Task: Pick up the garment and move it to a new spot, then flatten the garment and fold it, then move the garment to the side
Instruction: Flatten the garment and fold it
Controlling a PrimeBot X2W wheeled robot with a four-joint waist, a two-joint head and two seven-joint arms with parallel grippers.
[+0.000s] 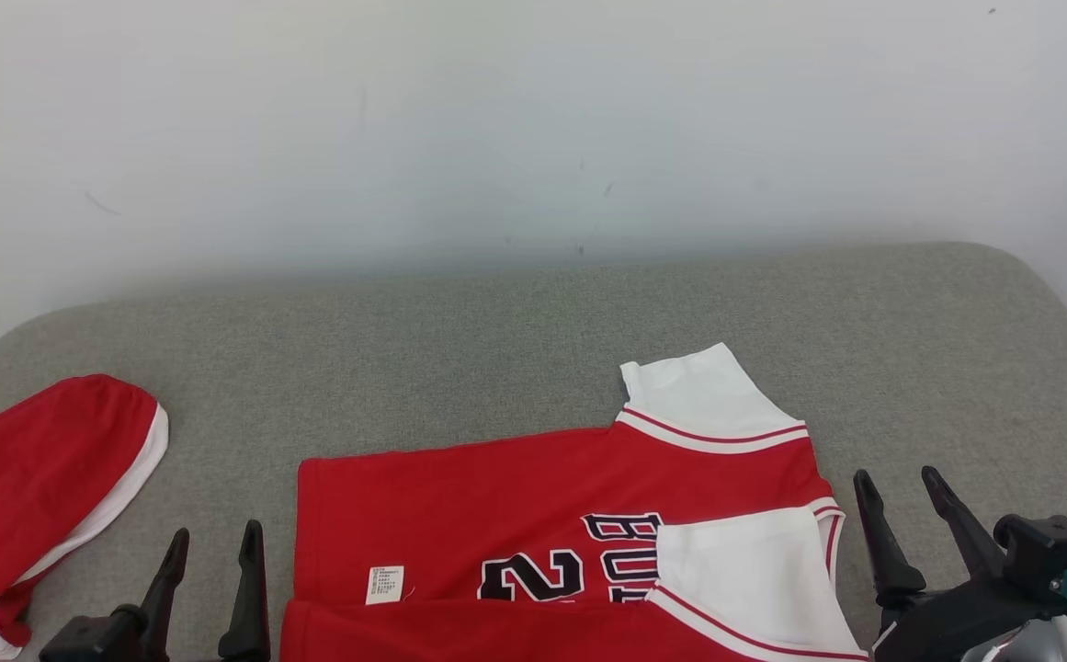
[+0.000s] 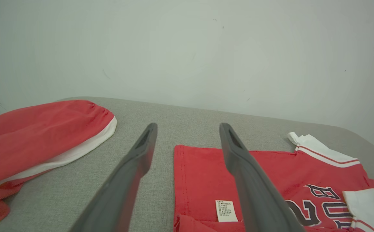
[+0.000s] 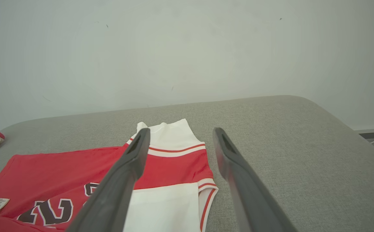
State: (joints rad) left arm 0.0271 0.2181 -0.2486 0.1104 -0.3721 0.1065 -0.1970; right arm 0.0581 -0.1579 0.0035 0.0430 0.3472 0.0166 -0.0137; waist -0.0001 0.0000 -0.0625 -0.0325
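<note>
jersey (image 1: 496, 496) lies spread on the grey padded surface (image 1: 496, 340), at the near edge and a little right of centre in the head view. it is red, with dark letters and a numeral across it and white sleeves trimmed in red stripes. the far sleeve (image 1: 703, 391) points away toward the wall (image 1: 533, 119). the near sleeve (image 1: 744, 561) is folded in over the red body and covers the end of the lettering. a small white label (image 1: 384, 585) shows near the hem on the robot's left side, and just below it a strip of the red cloth is folded over along the near edge.

the left gripper (image 1: 217, 530) stands just beside the jersey's hem, over bare grey fabric, its two dark fingers parted and empty. in its wrist view one finger crosses in front of the red cloth near the label; whether it touches cannot be told. the right gripper (image 1: 896, 473) stands just off the sleeve side of the jersey, likewise spread wide and empty — in its wrist view the far sleeve shows between the fingers.

a second red garment (image 1: 46, 460) with a white band lies bunched at the far left of the surface, well apart from the jersey.
</note>
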